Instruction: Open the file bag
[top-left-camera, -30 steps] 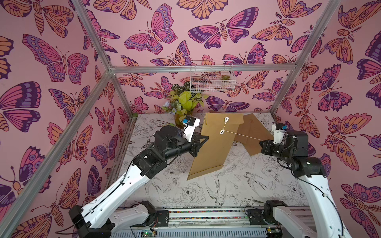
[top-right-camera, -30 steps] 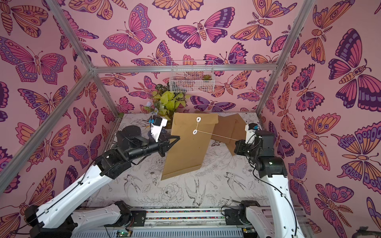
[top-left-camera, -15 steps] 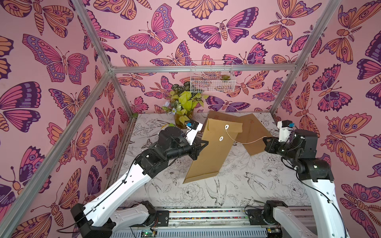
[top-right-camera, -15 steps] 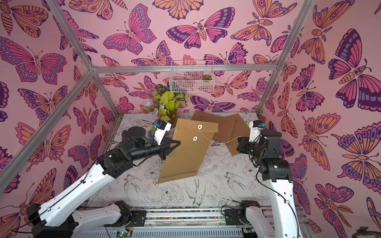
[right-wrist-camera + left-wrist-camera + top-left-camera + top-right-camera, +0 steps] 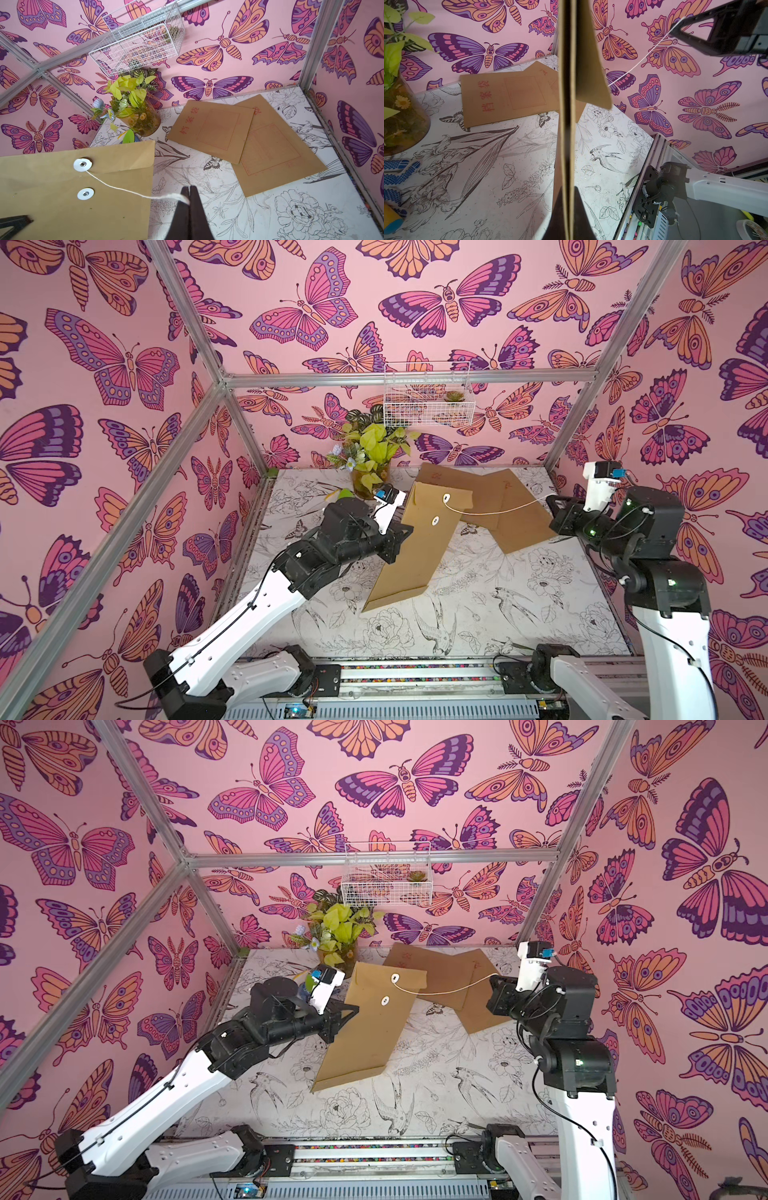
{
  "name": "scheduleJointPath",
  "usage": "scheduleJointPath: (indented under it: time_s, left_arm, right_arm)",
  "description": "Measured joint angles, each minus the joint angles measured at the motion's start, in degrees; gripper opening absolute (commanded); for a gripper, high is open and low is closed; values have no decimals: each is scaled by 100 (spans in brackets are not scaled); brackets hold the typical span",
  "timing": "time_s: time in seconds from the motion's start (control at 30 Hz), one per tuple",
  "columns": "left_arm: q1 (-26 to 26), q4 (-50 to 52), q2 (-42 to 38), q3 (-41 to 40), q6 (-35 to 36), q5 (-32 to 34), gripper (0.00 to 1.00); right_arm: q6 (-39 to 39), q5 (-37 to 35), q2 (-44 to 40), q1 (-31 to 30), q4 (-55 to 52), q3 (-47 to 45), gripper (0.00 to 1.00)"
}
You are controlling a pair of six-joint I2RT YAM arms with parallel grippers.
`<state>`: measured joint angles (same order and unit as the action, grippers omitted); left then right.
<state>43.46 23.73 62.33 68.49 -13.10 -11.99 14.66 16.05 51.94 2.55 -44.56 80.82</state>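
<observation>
The file bag [image 5: 415, 556] [image 5: 365, 1036] is a brown paper envelope held slanted above the table, its lower end near the surface. My left gripper [image 5: 401, 533] [image 5: 568, 191] is shut on its long side edge [image 5: 566, 104]. A white string [image 5: 498, 512] [image 5: 124, 190] runs, slightly slack, from the upper white disc [image 5: 82, 164] on the flap to my right gripper [image 5: 552, 501] [image 5: 189, 188], which is shut on the string's end. The lower disc [image 5: 85, 193] has no string around it. In the left wrist view the flap [image 5: 593, 68] stands a little off the body.
Two more brown file bags [image 5: 478, 489] [image 5: 519, 526] lie flat and overlapping at the back right. A glass vase of yellow-green leaves [image 5: 370, 477] stands at the back, just behind the left gripper. A white wire basket [image 5: 428, 402] hangs on the back wall.
The left gripper has lowered the file bag. The right gripper moved up, and the taut string now sags a little.
</observation>
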Motion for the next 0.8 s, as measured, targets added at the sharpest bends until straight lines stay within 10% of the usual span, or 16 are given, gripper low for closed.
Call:
scheduleJointPath:
  time_s: [0.8]
  left_arm:
    - [0,-568,-1060,-1091,-599,-350,1]
  right_arm:
    - [-98,-33,1392,0,-37,1038,0]
